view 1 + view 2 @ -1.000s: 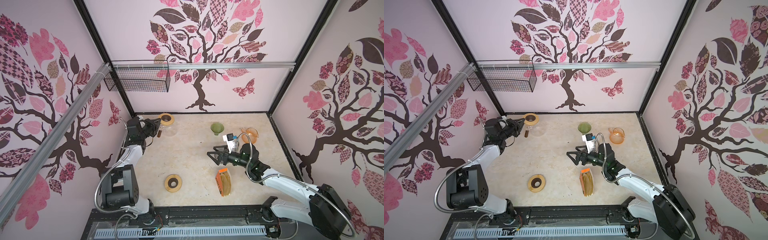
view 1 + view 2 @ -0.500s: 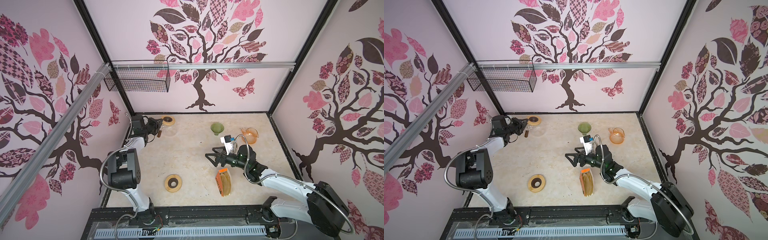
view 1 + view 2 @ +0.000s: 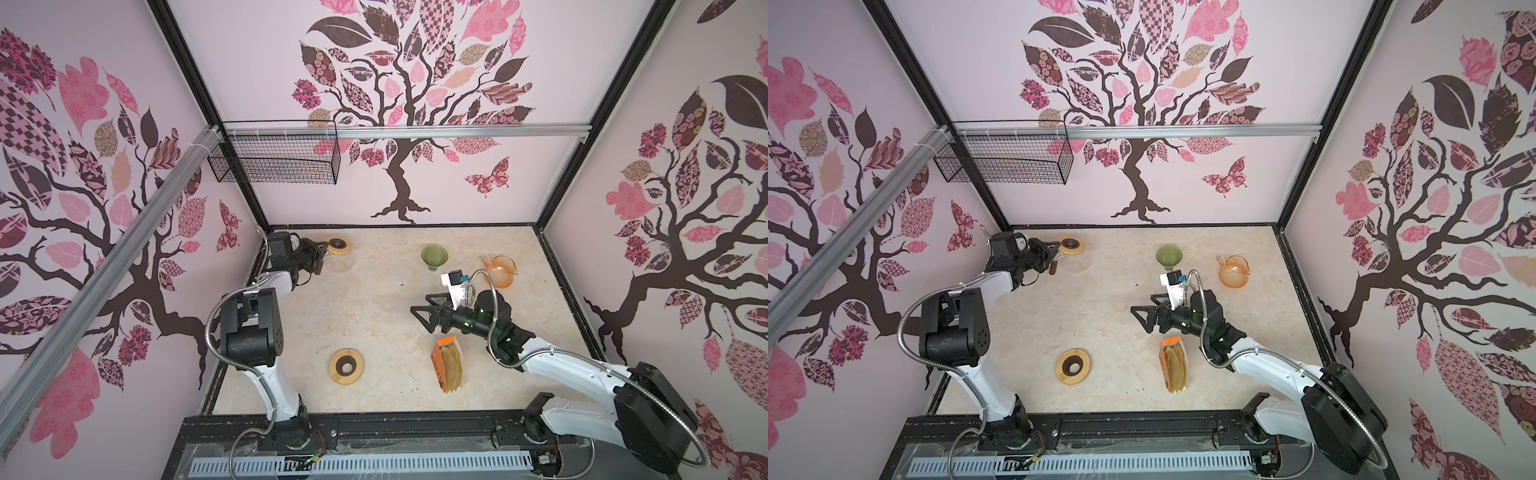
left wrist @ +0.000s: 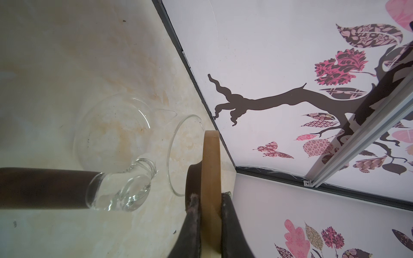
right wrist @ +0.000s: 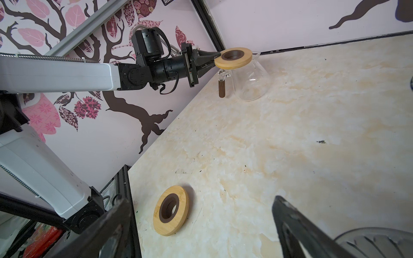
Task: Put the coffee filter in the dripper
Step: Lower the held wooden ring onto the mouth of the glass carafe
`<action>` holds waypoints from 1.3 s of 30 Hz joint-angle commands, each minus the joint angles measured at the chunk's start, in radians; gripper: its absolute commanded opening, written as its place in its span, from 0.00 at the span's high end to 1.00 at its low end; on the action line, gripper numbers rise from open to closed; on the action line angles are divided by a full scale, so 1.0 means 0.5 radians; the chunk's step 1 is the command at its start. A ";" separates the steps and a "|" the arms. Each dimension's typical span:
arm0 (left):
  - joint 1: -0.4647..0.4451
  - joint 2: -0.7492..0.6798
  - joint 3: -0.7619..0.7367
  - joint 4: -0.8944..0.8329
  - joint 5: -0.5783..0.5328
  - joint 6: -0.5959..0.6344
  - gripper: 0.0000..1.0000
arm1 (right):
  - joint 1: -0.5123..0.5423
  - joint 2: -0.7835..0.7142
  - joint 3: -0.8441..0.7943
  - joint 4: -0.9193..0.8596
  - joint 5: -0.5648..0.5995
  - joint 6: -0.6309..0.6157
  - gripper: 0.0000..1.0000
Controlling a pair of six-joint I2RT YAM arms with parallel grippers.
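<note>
Pinching a wooden ring (image 3: 338, 245) level over the mouth of the clear jug (image 5: 250, 82) at the eleven o'clock corner of the bench (image 3: 374, 299), the left pincer (image 3: 325, 249) seems to be seating it, while the right pincer (image 3: 422, 313) hangs wide open and empty just beside the boxed coffee filters (image 3: 451, 365) at five o'clock, the dripper (image 3: 434, 255) standing at twelve.

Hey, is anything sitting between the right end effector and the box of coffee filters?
Nothing visible. The open right end effector hovers just on the far side of the filter box, and only bare table lies between them.
</note>
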 commanded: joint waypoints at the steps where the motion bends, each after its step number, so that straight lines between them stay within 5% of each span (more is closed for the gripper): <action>1: -0.006 0.037 0.139 0.098 0.019 0.037 1.00 | 0.024 -0.008 0.024 -0.002 0.006 -0.042 0.00; 17: -0.004 0.183 0.219 0.138 0.007 0.036 1.00 | 0.043 0.010 0.045 -0.035 0.008 -0.074 0.00; 39: 0.016 0.165 0.133 0.178 -0.026 0.024 0.71 | 0.064 0.011 0.063 -0.078 0.031 -0.110 0.00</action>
